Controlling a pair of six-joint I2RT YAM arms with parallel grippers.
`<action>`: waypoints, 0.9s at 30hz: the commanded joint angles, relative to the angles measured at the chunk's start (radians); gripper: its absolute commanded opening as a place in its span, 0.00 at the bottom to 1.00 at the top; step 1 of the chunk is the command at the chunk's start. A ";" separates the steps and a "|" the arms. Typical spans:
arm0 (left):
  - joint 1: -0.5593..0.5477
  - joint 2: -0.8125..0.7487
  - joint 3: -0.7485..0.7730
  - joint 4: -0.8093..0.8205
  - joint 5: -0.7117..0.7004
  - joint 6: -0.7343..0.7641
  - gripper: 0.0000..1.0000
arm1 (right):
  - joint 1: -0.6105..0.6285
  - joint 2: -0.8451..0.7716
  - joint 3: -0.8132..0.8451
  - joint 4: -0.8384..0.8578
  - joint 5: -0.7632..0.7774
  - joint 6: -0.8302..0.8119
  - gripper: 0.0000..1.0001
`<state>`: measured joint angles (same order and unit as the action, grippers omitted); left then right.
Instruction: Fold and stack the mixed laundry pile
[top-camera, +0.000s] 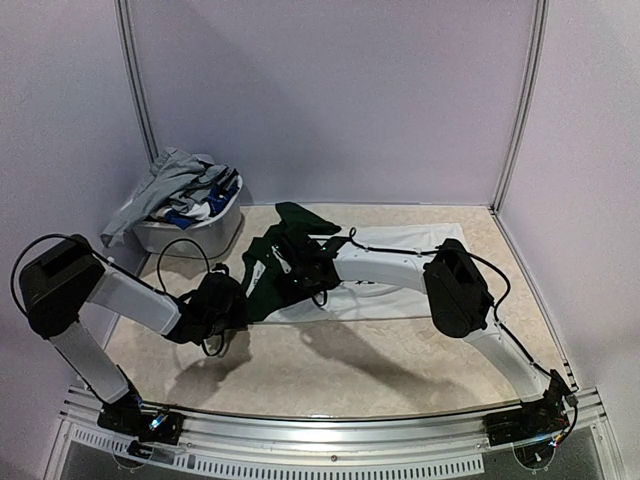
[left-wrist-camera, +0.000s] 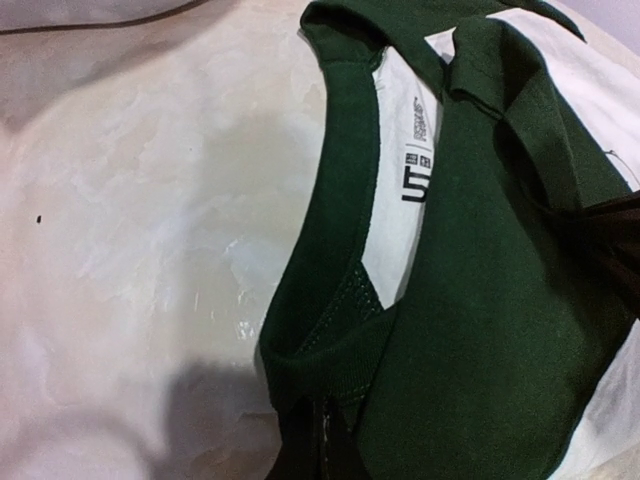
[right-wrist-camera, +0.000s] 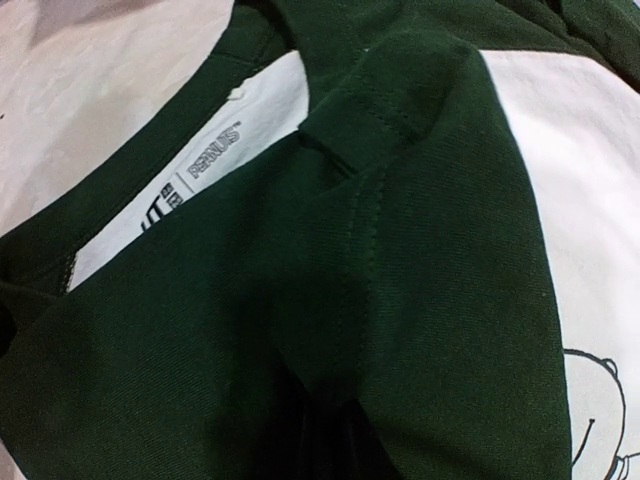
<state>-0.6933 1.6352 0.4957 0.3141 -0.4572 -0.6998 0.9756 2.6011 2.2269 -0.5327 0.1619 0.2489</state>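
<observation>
One white T-shirt (top-camera: 390, 302) with dark green sleeves lies spread at the centre of the table (top-camera: 300, 370); its neck label (right-wrist-camera: 215, 150) reads "PEANUTS".
The left gripper (top-camera: 235, 300) is clamped on the green collar. The right gripper (top-camera: 300, 270) sits in green cloth with its jaws hidden, so I cannot tell their state. One basket (top-camera: 190, 238), upper left, holds the other garments (top-camera: 190, 185).

Beige marbled tabletop (top-camera: 330, 370), flat and glossy, is carrying two items. White cotton T-shirt with dark green sleeves and collar (top-camera: 395, 233) is lying spread across its far middle, green end leftward. White oval plastic basket (top-camera: 190, 236) is sitting at its far left corner
</observation>
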 joint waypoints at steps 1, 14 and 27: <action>0.009 -0.021 -0.024 -0.033 -0.014 -0.005 0.00 | 0.009 -0.002 0.017 -0.024 0.040 -0.003 0.07; 0.009 -0.030 -0.033 -0.046 -0.031 -0.004 0.00 | -0.034 -0.076 0.021 -0.019 0.090 -0.007 0.05; 0.009 -0.034 -0.037 -0.048 -0.026 -0.007 0.00 | -0.176 -0.097 0.023 0.061 -0.085 0.040 0.05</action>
<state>-0.6933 1.6142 0.4767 0.3054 -0.4755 -0.7044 0.8619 2.5256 2.2322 -0.5064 0.1501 0.2539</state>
